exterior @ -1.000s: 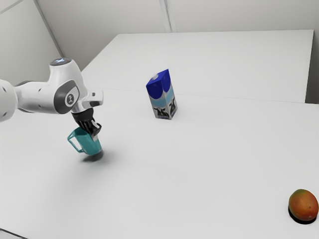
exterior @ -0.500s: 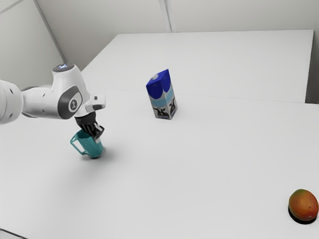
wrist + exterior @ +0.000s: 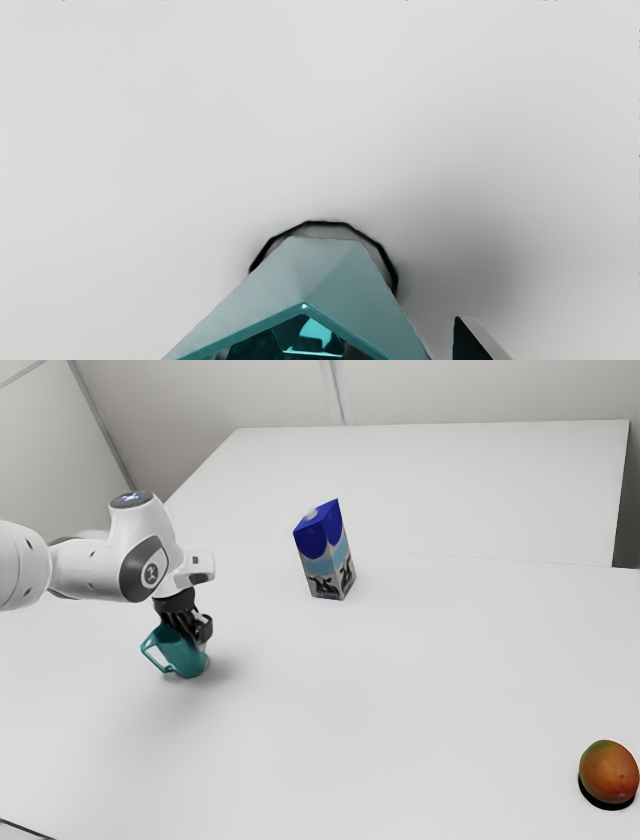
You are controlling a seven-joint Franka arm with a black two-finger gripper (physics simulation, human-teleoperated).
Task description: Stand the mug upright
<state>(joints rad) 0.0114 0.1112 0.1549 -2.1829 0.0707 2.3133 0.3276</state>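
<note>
One white arm, smooth and rounded, comes in from the exterior view's left with one black gripper at its end. Whether the gripper is spread or pinching, I cannot tell.

Below it is the one mug, teal and glossy, with flat facets and one angular handle toward the exterior view's left. The mug is at the table's left part, base down and mouth up by the gripper — it looks close to upright, though the angle is poor for judging a slight lean.

Farther back and to the right stands one carton, a box with a slanted blue top and a black-and-white pattern low down. At the near right lies one mango, oval, orange-red with some green. All are on one table, plain, pale and matte.

The exterior view gives the handle, carton and mango. The wrist view gives the mug's shiny inside, its angled rim and a dark curved line around the base — with soft shadow beside it.
</note>
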